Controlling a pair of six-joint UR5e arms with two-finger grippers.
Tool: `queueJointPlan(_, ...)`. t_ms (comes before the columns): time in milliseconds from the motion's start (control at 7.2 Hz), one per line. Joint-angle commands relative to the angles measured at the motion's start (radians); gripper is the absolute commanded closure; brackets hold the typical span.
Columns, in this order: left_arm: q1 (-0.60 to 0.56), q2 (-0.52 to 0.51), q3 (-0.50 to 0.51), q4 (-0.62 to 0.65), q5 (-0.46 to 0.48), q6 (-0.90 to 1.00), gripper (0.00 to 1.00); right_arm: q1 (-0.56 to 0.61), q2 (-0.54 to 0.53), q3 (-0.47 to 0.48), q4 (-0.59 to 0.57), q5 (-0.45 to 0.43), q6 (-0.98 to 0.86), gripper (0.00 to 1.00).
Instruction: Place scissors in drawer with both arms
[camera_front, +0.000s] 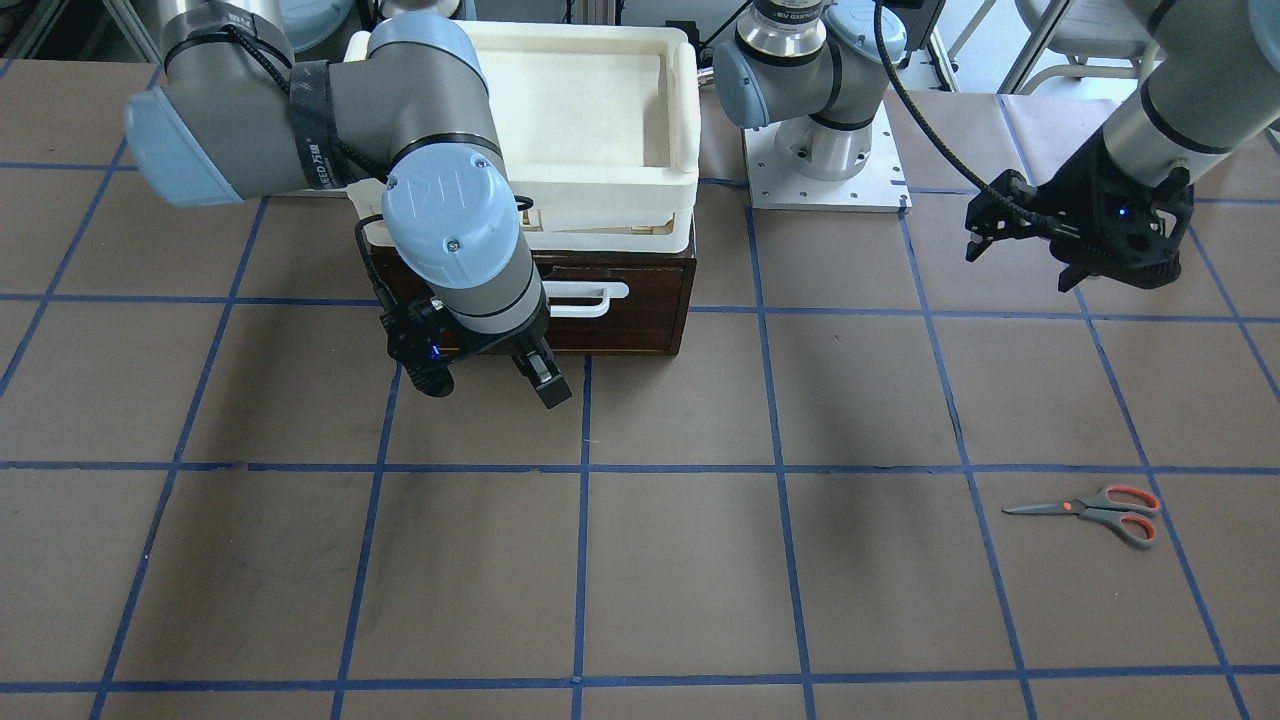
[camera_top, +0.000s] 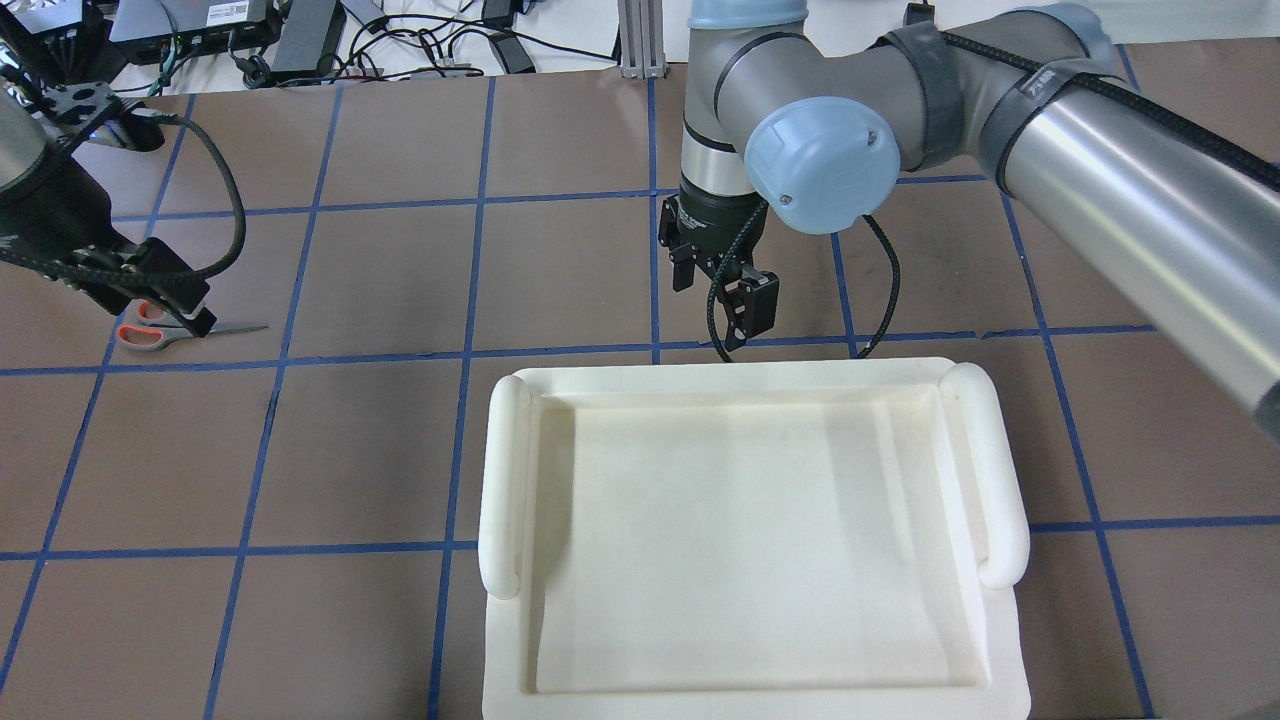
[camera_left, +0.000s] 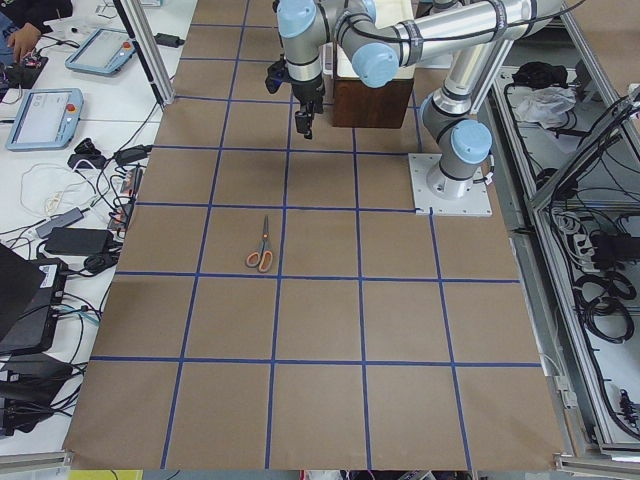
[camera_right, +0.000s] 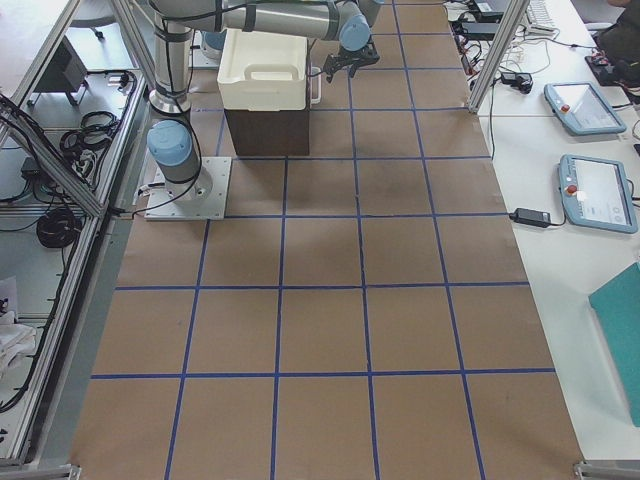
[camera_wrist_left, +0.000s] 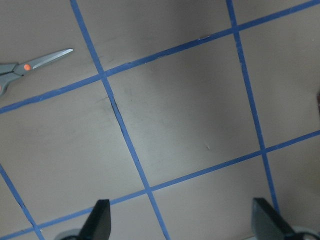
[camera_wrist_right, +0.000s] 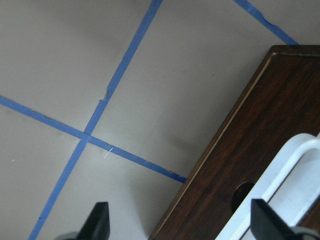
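The scissors (camera_front: 1095, 510) lie flat on the brown table, with grey handles, orange-red lining and closed blades. They also show in the exterior left view (camera_left: 262, 245) and at the top left edge of the left wrist view (camera_wrist_left: 30, 64). My left gripper (camera_front: 1020, 262) hangs open and empty well above the table, and in the overhead view (camera_top: 190, 315) it partly covers the scissors' handles (camera_top: 140, 338). The drawer (camera_front: 640, 310) is closed, its white bar handle (camera_front: 590, 298) showing. My right gripper (camera_front: 490, 385) is open and empty just in front of the drawer front (camera_wrist_right: 260, 150), beside the handle (camera_wrist_right: 295, 165).
A white tray-like bin (camera_top: 510, 470) sits on top of the drawer cabinet, also seen in the front view (camera_front: 680, 100). The left arm's base plate (camera_front: 825, 165) stands beside the cabinet. Blue tape lines grid the table. Cables and devices lie beyond the far edge (camera_top: 300, 40).
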Motion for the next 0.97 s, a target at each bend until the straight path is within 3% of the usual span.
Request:
queueJointPlan(0,0.106,-0.105,-0.043,0.085,0.005,0.321,0.0,-0.001,-0.013,0.003,-0.004,0.011,-0.212,0.0)
queueJointPlan(278,0.157,-0.235,-0.038,0.258,0.007,0.613,0.0,-0.001,0.01,0.003,-0.003,0.093,-0.068,0.0)
queueJointPlan(417,0.157,-0.287,-0.029,0.289,0.007,0.746,0.0,-0.001,0.022,0.004,0.002,0.094,-0.002,0.0)
queueJointPlan(556,0.157,-0.33,-0.029,0.407,0.008,0.938,0.0,-0.001,0.024,0.004,0.029,0.098,0.032,0.0)
queueJointPlan(833,0.159,-0.426,-0.027,0.593,0.054,1.1,0.0,-0.001,0.025,0.006,0.057,0.097,0.054,0.0)
